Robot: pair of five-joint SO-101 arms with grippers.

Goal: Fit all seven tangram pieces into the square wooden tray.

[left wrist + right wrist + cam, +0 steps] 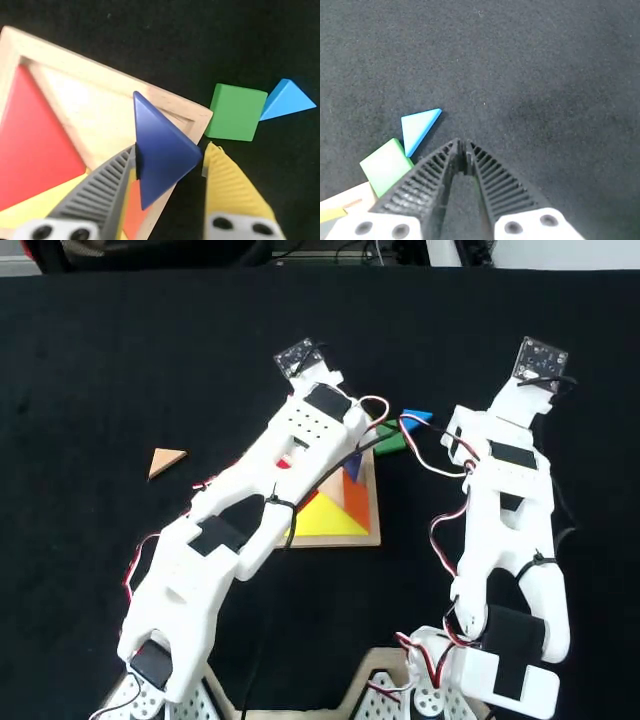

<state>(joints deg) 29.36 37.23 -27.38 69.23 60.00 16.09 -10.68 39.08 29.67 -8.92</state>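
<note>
Two white arms stand side by side at the near edge of the black cloth worktop [100,360], the left arm [250,500] leaning out over the square wooden tray [372,510] and the right arm [505,510] stretched out beside it over bare cloth. In the tray's near part lies a large yellow triangle [325,515], with an orange piece [357,502] touching it on the side toward the right arm. The left wrist view shows a large red triangle [35,145] lying flat in the tray against the yellow one, and bare wood between it and the far rim. The left jaws hold a dark blue triangle [162,150] between a grey finger [100,190] and a yellow finger [230,185]; the piece sits tilted over the tray's far corner, partly over the rim and partly over the orange piece. Well off to the left arm's outer side, a small tan wooden triangle [165,461] lies alone on the cloth. Just beyond the tray's far corner rests a green square [235,112], close to the rim but outside it, and a light blue triangle [287,98] touches the square's far corner. The right jaws are pressed together with nothing between the black fingers [495,185], hovering over the cloth just beside the light blue triangle.
</note>
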